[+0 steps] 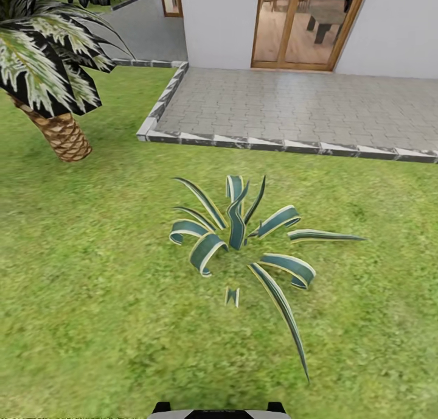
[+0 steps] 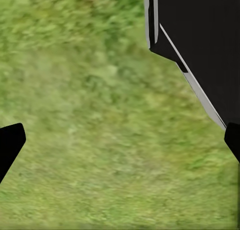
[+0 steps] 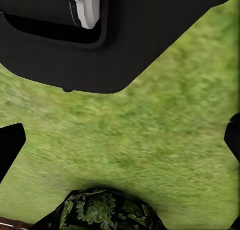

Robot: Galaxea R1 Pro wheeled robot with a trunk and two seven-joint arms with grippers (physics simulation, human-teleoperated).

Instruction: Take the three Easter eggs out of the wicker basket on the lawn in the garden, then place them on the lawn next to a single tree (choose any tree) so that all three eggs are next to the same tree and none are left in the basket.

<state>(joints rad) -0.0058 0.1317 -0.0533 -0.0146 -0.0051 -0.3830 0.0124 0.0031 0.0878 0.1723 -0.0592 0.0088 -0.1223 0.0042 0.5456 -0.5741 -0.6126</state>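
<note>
The lawn (image 1: 91,273) spreads wide and green ahead of me in the head view. The Easter eggs and the wicker basket are out of view. My left gripper (image 2: 120,145) hangs open over bare grass, its dark fingertips (image 2: 11,142) far apart with nothing between them. Over the grass too, my right gripper (image 3: 120,140) is open and holds nothing, its fingertips (image 3: 10,142) set wide.
A spiky blue-green striped plant (image 1: 240,236) grows straight ahead. A palm (image 1: 61,133) with a scaly brown trunk stands at the far left. Beyond lie a kerbed grey paved patio (image 1: 292,108) and a house wall with glass doors (image 1: 301,23). A dark bushy crown (image 3: 105,210) appears past the right gripper.
</note>
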